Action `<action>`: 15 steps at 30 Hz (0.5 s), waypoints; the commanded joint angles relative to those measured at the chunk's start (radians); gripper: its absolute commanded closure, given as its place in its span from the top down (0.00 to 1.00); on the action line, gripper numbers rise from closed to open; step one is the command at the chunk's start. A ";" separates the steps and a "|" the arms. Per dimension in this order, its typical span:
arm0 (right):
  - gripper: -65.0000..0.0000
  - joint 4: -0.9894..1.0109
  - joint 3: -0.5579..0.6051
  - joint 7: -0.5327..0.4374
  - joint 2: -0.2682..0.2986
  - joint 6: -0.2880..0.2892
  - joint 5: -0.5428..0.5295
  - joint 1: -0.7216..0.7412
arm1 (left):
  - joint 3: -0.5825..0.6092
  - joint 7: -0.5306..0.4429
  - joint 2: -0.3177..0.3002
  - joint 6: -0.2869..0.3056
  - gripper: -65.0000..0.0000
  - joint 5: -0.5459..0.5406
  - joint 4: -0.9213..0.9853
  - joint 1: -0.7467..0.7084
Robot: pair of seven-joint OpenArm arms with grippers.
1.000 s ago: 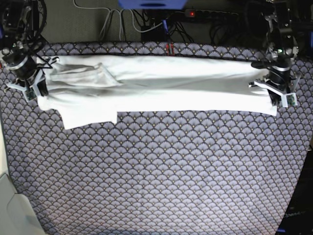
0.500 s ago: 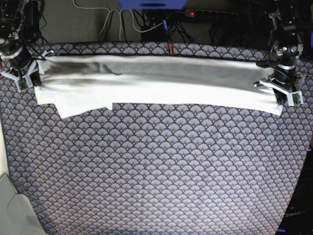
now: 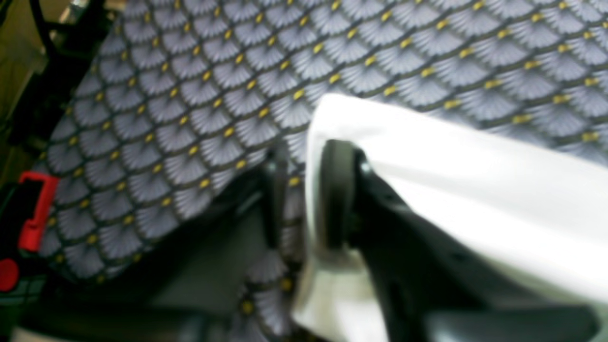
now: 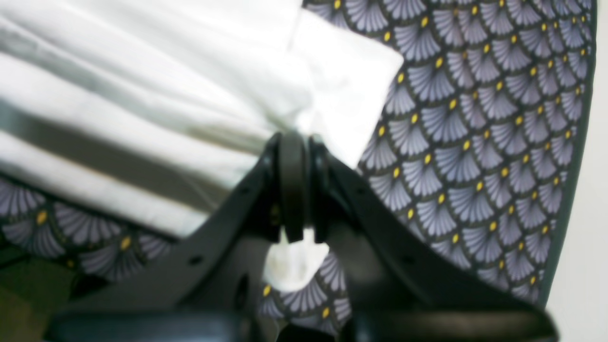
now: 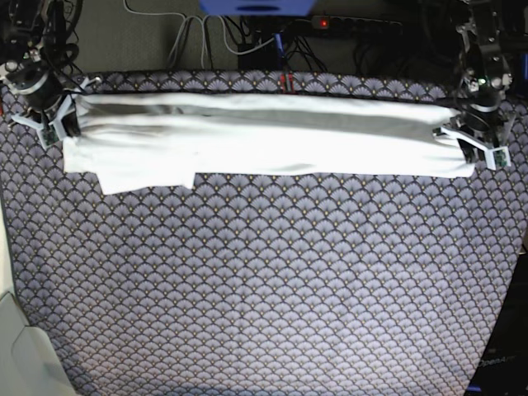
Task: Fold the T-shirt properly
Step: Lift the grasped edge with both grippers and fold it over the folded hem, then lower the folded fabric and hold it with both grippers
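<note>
In the left wrist view the left gripper has its jaws spread a little: a strip of patterned cloth shows through the gap, and the edge of the T-shirt lies against the inner face of one finger while the other finger stands clear of it, so nothing is pinched there. In the right wrist view the right gripper has its jaws pressed together on a bunched edge of the T-shirt, with a small tuft of white cloth poking out below the pads. Neither grip can be read from the base view, where the left gripper and right gripper are only small shapes at the two ends of the shirt. What that view alone gives is the whole layout: the T-shirt lies as a long, narrow white band across the far part of the tablecloth, with one flap sticking out toward the near side close to the right gripper's end. No print is visible on the shirt. Both wrist views are blurred, and the shirt runs out of frame in each. Cables and a power strip sit beyond the table's far edge. Compared with a second ago, the band is straighter and flatter, the loose fold near the right gripper is smoothed, and the left jaws have parted.
</note>
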State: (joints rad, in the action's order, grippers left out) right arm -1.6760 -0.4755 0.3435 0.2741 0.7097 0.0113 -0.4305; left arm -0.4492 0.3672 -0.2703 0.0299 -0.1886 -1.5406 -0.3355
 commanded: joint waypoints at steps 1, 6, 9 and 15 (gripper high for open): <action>0.00 -0.017 -0.009 -0.017 0.015 -0.012 -0.010 -0.001 | -0.006 -0.027 -0.014 -0.009 0.27 0.004 -0.004 0.020; 0.03 -0.023 0.014 0.064 0.017 -0.012 -0.010 -0.014 | -0.004 -0.027 -0.017 -0.009 0.28 0.004 0.064 0.075; 0.16 -0.023 0.045 0.102 0.021 -0.012 -0.010 -0.018 | -0.004 -0.027 -0.017 -0.009 0.29 0.004 0.078 0.097; 0.36 -0.045 0.045 0.098 0.027 -0.012 -0.010 -0.060 | -0.004 -0.027 -0.016 -0.009 0.47 0.002 0.073 0.088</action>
State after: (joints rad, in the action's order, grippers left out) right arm -1.6978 -0.4206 0.4511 0.2867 0.7021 0.0067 -0.4919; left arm -0.4473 0.3637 -0.2684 0.0261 -0.1871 -1.4483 -0.2539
